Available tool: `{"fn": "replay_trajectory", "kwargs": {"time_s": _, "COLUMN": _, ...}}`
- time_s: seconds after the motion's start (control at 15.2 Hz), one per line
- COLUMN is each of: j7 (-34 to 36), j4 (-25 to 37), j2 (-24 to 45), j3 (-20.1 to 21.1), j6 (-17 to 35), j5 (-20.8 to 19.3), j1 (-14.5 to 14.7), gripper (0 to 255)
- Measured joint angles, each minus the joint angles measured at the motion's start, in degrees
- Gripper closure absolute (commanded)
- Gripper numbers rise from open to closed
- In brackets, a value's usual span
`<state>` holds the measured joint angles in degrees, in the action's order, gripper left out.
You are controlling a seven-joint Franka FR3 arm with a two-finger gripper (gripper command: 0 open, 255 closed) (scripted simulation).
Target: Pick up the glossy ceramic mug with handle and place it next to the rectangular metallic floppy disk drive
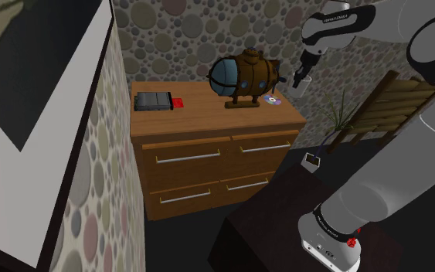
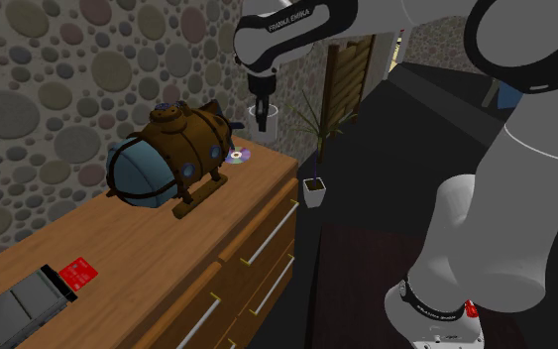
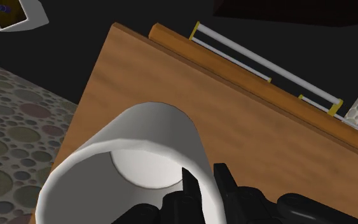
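Black two-finger gripper pinching the rim wall of the plain white mug, holding it up off one end of the brown barrel-bodied submarine model, while the dark grey rectangular floppy drive lies well beyond the model's other end.

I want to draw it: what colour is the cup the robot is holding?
The mug is plain white, clearest in the wrist view.

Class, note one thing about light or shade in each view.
Shoulder view: dresser top brighter than its front. Second exterior view: mug pale and faint. Wrist view: mug's inside greyer than its outer side, gripper plain black.
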<state>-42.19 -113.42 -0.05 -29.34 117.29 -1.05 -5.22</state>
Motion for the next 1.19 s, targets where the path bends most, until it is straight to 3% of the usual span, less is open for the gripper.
{"fn": "replay_trajectory", "kwargs": {"time_s": 0.59, "j7": 0.4, "j4": 5.7, "j2": -1.2, "j3": 0.2, "j6": -6.7, "j5": -0.6, "j1": 0.2, "gripper": 255}}
{"fn": "replay_trajectory", "kwargs": {"time_s": 1.19, "j7": 11.9, "j4": 1.4, "j2": -3.6, "j3": 5.9, "j6": -5.0, "j5": -2.3, "j1": 5.2, "gripper": 255}}
